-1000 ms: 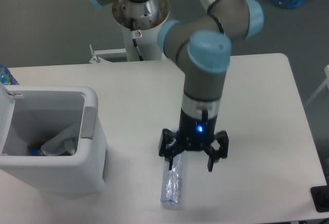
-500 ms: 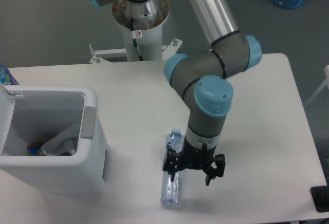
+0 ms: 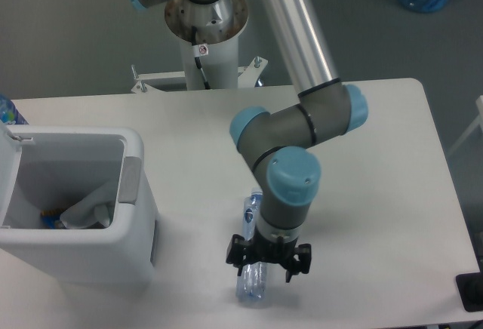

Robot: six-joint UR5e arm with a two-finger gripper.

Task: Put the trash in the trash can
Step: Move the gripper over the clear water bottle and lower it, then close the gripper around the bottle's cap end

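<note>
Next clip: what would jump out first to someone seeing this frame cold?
The big grey-and-blue arm dominates, bent down over the front of the white table, its hand straddling a clear plastic bottle that lies flat near the front edge. At left stands the boxy white trash can, open-topped, with some crumpled material already inside.

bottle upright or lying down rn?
Lying down. The bottle lies flat on the table, its length running toward and away from the camera, with the gripper directly over it. Whether the fingers touch it cannot be told.
</note>
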